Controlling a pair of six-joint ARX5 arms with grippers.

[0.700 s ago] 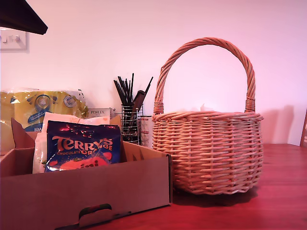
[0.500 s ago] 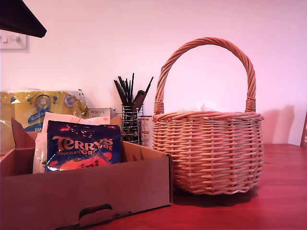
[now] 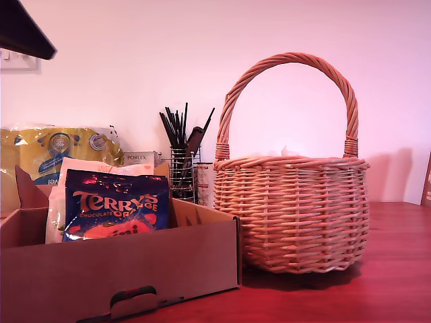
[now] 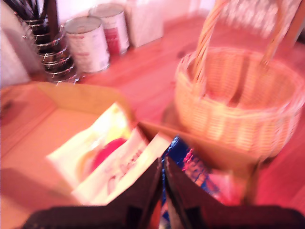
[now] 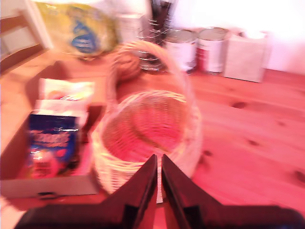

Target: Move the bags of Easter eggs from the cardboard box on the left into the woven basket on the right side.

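The bags of Easter eggs stand upright in the cardboard box (image 3: pixel 121 269) at the lower left of the exterior view. The dark blue Terry's bag (image 3: pixel 116 214) is foremost, leaning against a white bag (image 3: pixel 74 171) directly behind it.

The first wrist view, which is blurred, shows three pouches in the box: a yellow-and-white bag with a red patch (image 4: pixel 93 150), a white bag with script lettering (image 4: pixel 121 169) beside it, and the blue bag (image 4: pixel 188 164) nearest the basket side.

The woven basket (image 3: pixel 296 212) stands on the desk (image 3: pixel 390 289) at the centre right of the exterior view, just beside the box, with its arched handle (image 3: pixel 289 64) upright. In the second wrist view, the basket interior (image 5: pixel 147 129) appears to hold no bags, though blur limits detail.

My first gripper (image 4: pixel 162 181) hangs above the box, over the bags, with its jaws pressed together and holding nothing. My second gripper (image 5: pixel 158 179) hangs above the near rim of the basket, jaws likewise pressed together and holding nothing.

A dark part of an arm (image 3: pixel 23 30) occupies the upper left corner of the exterior view.

Behind the box are a large yellow package (image 3: pixel 57 151), a small white Porlex box (image 3: pixel 138 158) and a wire holder of black brushes (image 3: pixel 183 161). Two tins (image 5: pixel 195 47) stand further back on the desk.
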